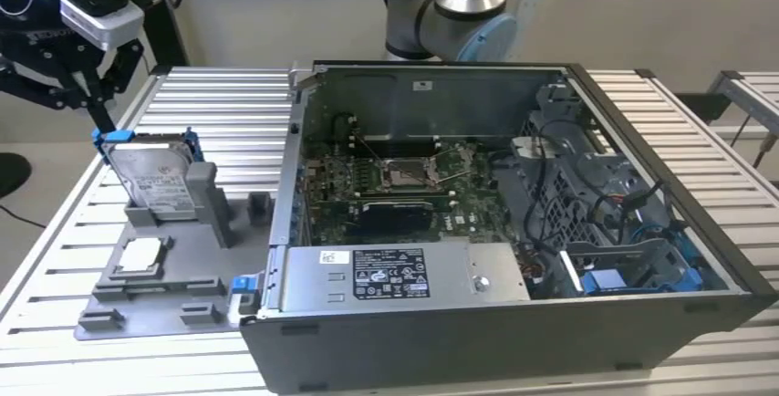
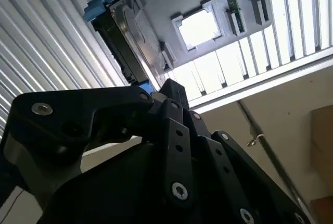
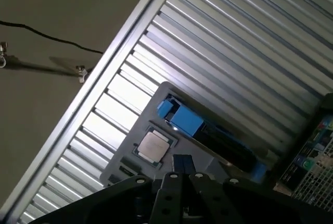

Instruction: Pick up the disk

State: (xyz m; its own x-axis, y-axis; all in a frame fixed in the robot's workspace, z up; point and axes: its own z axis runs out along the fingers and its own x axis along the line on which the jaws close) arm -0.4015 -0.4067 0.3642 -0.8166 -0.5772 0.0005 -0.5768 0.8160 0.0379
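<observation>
Gripper hangs closed and empty at 11 o'clock of the disk, which stands on edge in a holder slot at 9 o'clock of the case, probably so its top edge is free to pinch.

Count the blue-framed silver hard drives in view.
1. The silver-grey metal hard drive with a blue plastic frame stands upright in the grey fixture, at the exterior view's left of the open grey computer case. Others may sit hidden inside it.
</observation>
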